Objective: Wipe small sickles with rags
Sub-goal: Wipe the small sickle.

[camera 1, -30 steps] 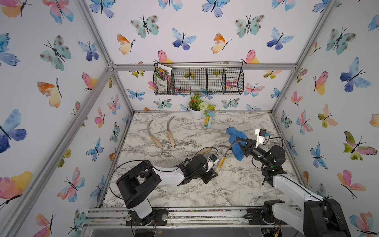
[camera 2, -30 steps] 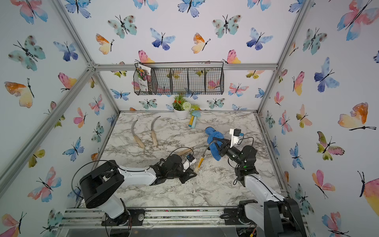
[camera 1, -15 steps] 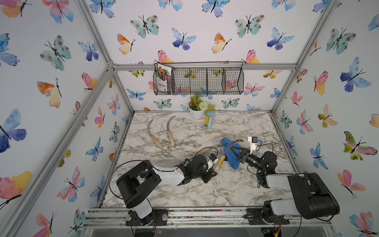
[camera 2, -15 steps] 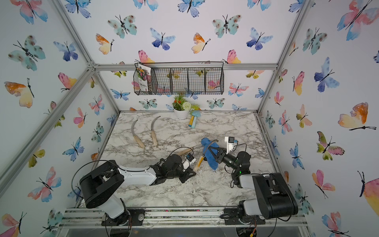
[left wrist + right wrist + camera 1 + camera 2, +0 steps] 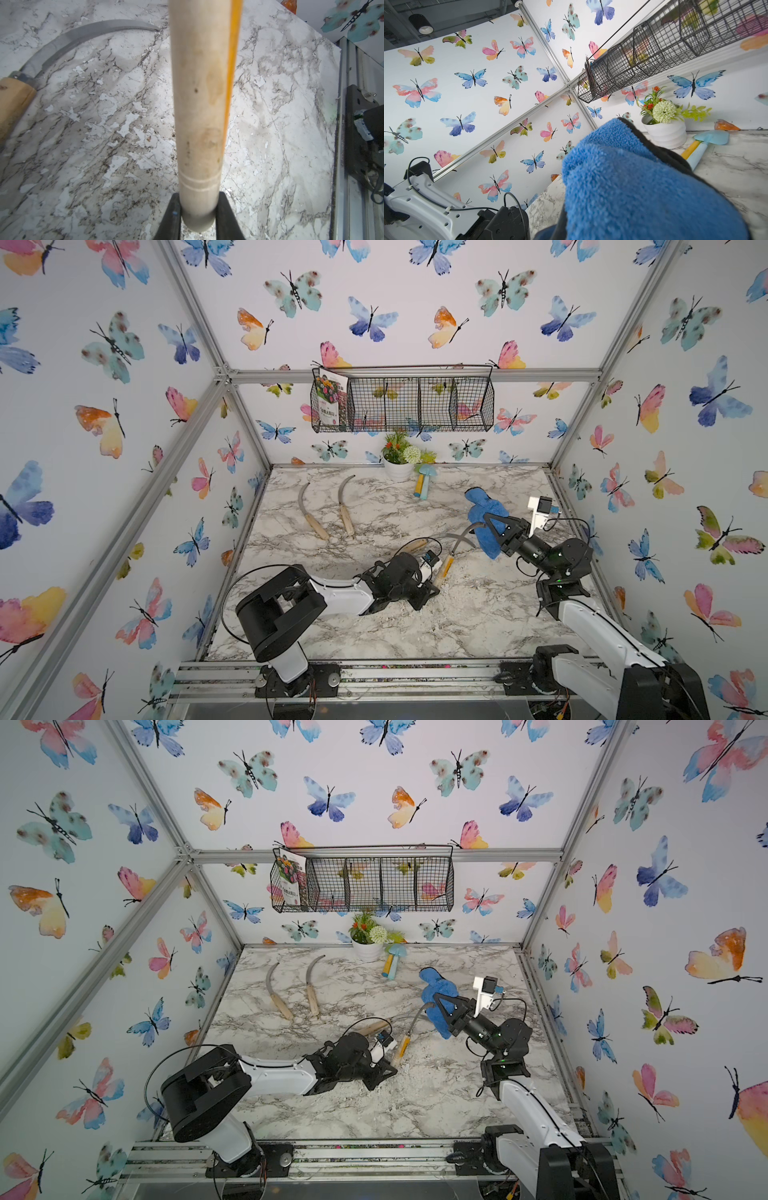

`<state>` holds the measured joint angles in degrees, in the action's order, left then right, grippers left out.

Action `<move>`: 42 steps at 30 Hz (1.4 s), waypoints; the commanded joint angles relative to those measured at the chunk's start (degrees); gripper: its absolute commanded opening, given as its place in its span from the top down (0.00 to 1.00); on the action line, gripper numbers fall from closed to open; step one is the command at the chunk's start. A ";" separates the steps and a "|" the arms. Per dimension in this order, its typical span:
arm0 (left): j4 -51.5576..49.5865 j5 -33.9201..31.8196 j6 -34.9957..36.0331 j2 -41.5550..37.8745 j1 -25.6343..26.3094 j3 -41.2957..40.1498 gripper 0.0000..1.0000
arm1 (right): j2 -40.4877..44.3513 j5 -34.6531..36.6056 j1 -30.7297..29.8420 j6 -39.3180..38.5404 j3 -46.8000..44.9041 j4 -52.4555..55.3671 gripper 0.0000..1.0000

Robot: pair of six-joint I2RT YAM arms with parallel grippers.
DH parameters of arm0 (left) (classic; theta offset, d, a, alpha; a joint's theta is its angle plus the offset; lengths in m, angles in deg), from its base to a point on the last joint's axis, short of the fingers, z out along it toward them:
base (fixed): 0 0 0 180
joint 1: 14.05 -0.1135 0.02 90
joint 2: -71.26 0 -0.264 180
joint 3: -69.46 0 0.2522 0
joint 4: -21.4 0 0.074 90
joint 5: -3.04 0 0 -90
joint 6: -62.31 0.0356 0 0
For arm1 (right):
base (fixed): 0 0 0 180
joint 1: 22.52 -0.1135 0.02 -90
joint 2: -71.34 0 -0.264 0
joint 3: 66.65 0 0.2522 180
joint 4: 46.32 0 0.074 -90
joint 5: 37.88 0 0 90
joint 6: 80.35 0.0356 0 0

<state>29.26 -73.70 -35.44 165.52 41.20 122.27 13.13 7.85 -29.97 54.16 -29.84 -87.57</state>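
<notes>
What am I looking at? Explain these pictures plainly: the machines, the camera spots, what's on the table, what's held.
Two robot arms with pincer grippers work over a marble table. The two wide pictures come from one camera head above; the two close-ups come from cameras on the arms' wrists. The left gripper is shut on a sickle by its wooden handle. The right gripper is shut on a blue rag, close to that sickle's blade. Three other sickles lie on the table: two side by side at the far left, one beside the left gripper. A flower pot, small hand tools and a wall basket are at the back.
</notes>
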 commanded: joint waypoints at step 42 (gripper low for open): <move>-0.88 -1.18 0.62 0.57 0.21 1.38 1.00 | 4.29 3.38 -3.06 -1.00 2.67 5.74 0.98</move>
<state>27.91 -74.25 -35.42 165.56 41.20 122.88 15.88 10.58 -33.09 54.00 -27.13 -83.22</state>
